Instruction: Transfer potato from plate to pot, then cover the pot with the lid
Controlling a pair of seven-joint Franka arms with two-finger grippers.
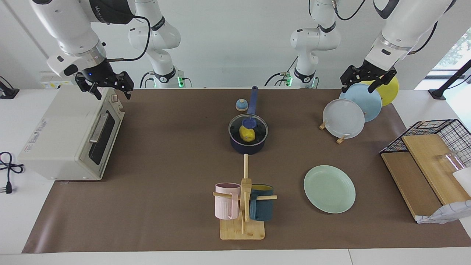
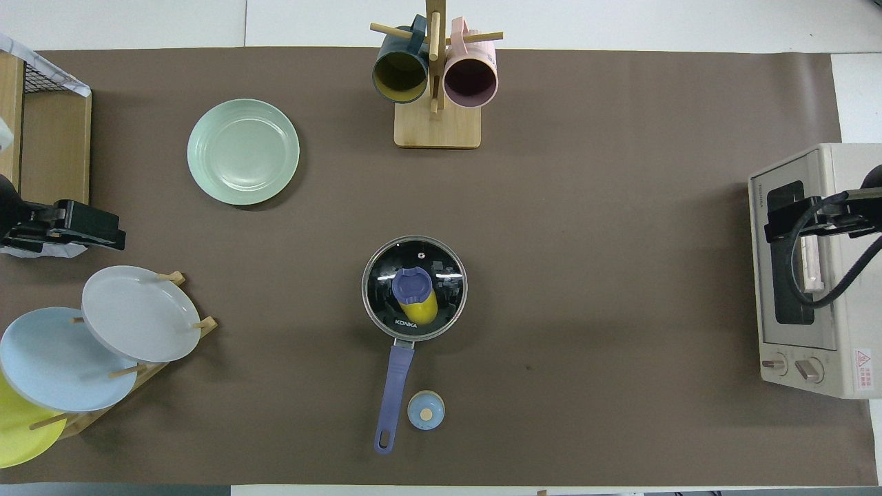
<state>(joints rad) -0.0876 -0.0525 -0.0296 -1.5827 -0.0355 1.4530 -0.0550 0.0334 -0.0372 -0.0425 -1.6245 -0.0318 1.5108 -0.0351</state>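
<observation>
The dark blue pot (image 1: 247, 148) (image 2: 394, 386) stands mid-table with its handle pointing toward the robots. The glass lid (image 1: 258, 129) (image 2: 444, 275) with a blue knob sits on it. Through the glass I see the yellow potato (image 1: 247, 135) (image 2: 423, 310) inside the pot. The mint-green plate (image 1: 329, 188) (image 2: 243, 151) lies bare, farther from the robots, toward the left arm's end. My left gripper (image 1: 357, 89) (image 2: 96, 235) hangs open over the rack of upright plates. My right gripper (image 1: 112, 96) (image 2: 777, 227) is open over the toaster oven. Neither holds anything.
A white toaster oven (image 1: 70, 136) sits at the right arm's end. A rack of upright plates (image 1: 344, 118) and a wire basket with wooden boards (image 1: 428, 162) are at the left arm's end. A mug tree (image 1: 243, 200) stands farther out than the pot, and a small bell (image 1: 241, 105) lies beside the pot's handle.
</observation>
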